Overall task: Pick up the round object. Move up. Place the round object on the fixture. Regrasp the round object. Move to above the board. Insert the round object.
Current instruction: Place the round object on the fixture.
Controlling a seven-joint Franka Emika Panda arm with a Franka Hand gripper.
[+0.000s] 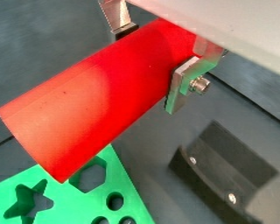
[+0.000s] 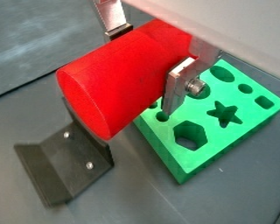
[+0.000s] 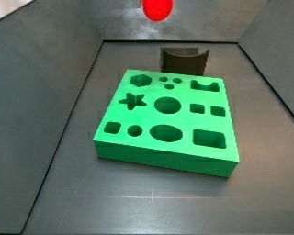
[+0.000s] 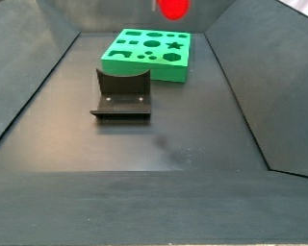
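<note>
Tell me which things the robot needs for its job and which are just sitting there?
Needed:
- red round object, held between the gripper fingers, high above the floor
- dark fixture, standing on the floor beside the board
- green board with shaped holes

Just sitting there:
- nothing else shows on the grey floor

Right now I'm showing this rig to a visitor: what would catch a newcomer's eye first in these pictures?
First, the bright red cylinder peg, clamped between the fingers of the hand and held high at the top edge of both side views. Next, the big green board full of shaped holes, lying flat on the dark floor. Last, the small dark fixture standing bare just beside the board.
</note>
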